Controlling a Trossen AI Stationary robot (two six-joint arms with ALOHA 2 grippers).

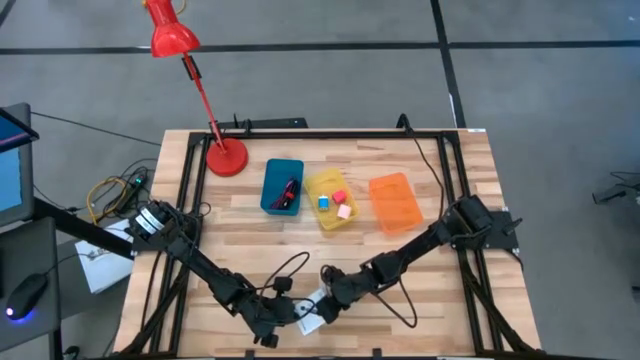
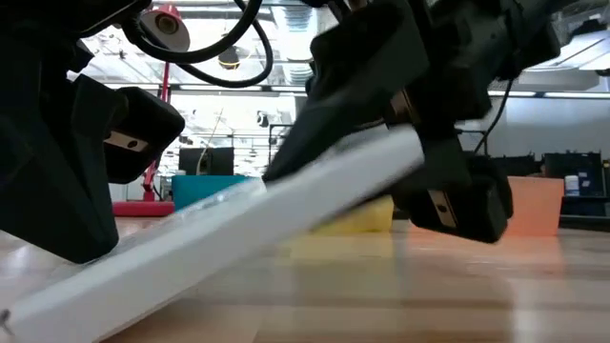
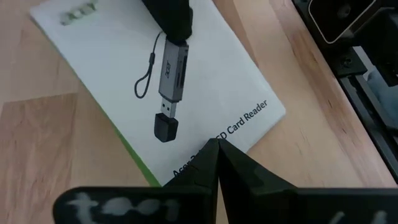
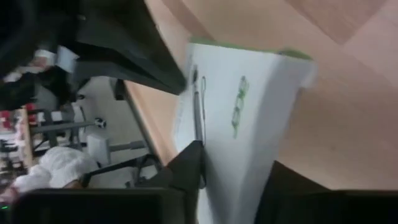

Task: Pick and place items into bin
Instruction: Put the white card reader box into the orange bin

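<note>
The white card is a flat white box [image 3: 205, 87] printed with a black card reader. It lies near the table's near edge [image 1: 310, 322], between both grippers. My right gripper [image 4: 239, 180] is shut on it. My left gripper [image 3: 216, 149] is shut, with its tips at the box's other end. In the low view the box [image 2: 238, 229] slopes. The dark red cord and the black-and-red pen lie in the blue bin [image 1: 283, 187]. The pink, red and light-blue blocks lie in the yellow bin [image 1: 333, 200]. My left gripper's shut fingertips [image 3: 208, 152] sit on the printed face at the box's end by the lettering [image 3: 245, 121], coming from above at a slant. My right gripper pinches the opposite end of the box between its two fingers. One finger [image 3: 171, 18] lies on the printed face and the other [image 4: 292, 186] on the back. That end [image 2: 400, 152] is raised, and the far lower end [image 2: 38, 305] rests on the table.
An orange bin [image 1: 395, 203] stands to the right of the yellow one. A red desk lamp [image 1: 225, 155] stands at the far left corner. Black cables [image 1: 290, 268] loop over the wood near the arms. Bare wood lies between the bins and the grippers.
</note>
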